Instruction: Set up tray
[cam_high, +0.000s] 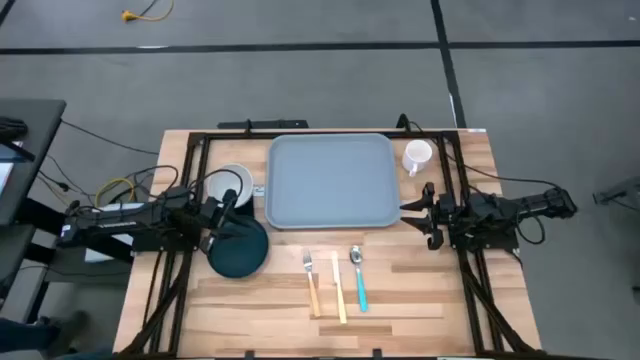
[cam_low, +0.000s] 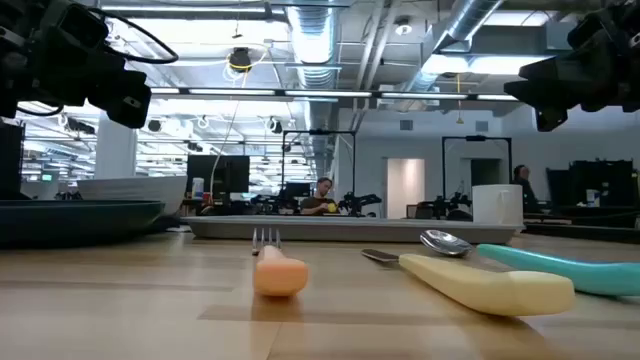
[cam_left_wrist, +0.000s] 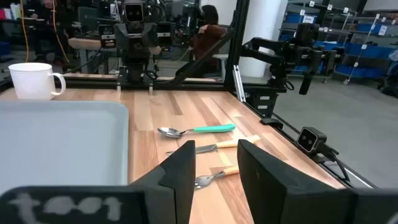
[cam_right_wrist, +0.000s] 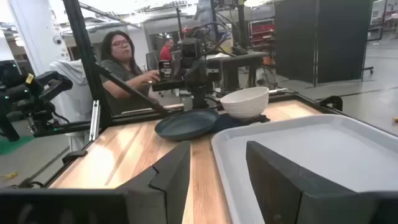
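The grey-blue tray (cam_high: 330, 180) lies flat at the table's far middle; it also shows in the left wrist view (cam_left_wrist: 59, 140) and the right wrist view (cam_right_wrist: 311, 155). My left gripper (cam_high: 226, 212) (cam_left_wrist: 216, 168) is open and hovers left of the tray, between the white bowl (cam_high: 230, 183) and the dark teal plate (cam_high: 238, 251). My right gripper (cam_high: 424, 215) (cam_right_wrist: 217, 168) is open and hovers off the tray's right near corner. A white mug (cam_high: 417, 156) stands by the tray's right far corner. A fork (cam_high: 311, 280), knife (cam_high: 339, 288) and teal-handled spoon (cam_high: 358, 276) lie near the tray's front.
Black frame rails (cam_high: 190, 160) run along the table's left, right and far sides. Bare wood (cam_high: 430, 290) lies right of the cutlery. In the room beyond the table, a person (cam_right_wrist: 121, 62) sits at another robot station.
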